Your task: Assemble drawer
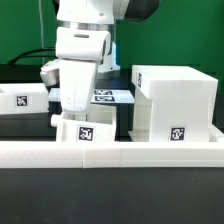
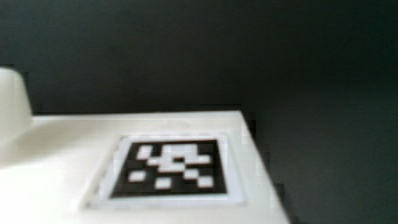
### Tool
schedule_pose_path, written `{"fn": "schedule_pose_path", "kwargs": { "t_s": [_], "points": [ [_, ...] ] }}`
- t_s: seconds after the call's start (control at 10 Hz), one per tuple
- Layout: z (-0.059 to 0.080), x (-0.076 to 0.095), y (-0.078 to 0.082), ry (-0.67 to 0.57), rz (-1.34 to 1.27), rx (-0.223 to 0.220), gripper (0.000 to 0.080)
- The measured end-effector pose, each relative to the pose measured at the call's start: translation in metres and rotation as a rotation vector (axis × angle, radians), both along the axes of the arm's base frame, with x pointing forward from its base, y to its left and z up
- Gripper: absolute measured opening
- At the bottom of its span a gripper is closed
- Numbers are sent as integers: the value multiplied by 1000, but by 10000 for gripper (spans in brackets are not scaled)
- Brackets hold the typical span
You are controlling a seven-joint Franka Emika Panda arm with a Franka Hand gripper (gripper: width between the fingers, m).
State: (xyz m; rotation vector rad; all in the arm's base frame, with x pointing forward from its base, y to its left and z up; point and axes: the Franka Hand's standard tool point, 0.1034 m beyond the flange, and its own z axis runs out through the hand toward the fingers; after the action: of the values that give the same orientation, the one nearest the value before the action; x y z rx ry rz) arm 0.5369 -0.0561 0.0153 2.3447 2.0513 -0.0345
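White plastic makes up every part, so we judge them light, stiff and rather slick. Nearest the exterior camera runs the wall (image 1: 110, 152), passing in front of the casing (image 1: 175, 95). Just behind it, beside the casing on the exterior view's left, sits the near tray (image 1: 85, 130), with a tag (image 2: 173, 165) on it. The gripper (image 1: 78, 108) hangs directly over this tray, so low that the hand's body hides the fingertips. We cannot tell whether the jaws are spread, closed or touching anything. The wrist view shows only a white face with the tag close below, which we take for that tray. Well apart from the casing on the exterior view's left, and farther back, lies the far tray (image 1: 22, 100). The marker board (image 1: 108, 96) lies flat behind the arm, left of the casing's rear.

We would pinch the near tray across one thin wall, or across two opposite walls, and keep it level, since smooth faces may slide. The casing looks too broad to grip, so it is better nudged.
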Motion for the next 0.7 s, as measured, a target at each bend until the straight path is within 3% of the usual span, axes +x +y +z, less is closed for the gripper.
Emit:
{"fn": "schedule_pose_path", "kwargs": {
  "t_s": [0.7],
  "points": [
    [-3,4,13,15,32,5,41]
  ]
}}
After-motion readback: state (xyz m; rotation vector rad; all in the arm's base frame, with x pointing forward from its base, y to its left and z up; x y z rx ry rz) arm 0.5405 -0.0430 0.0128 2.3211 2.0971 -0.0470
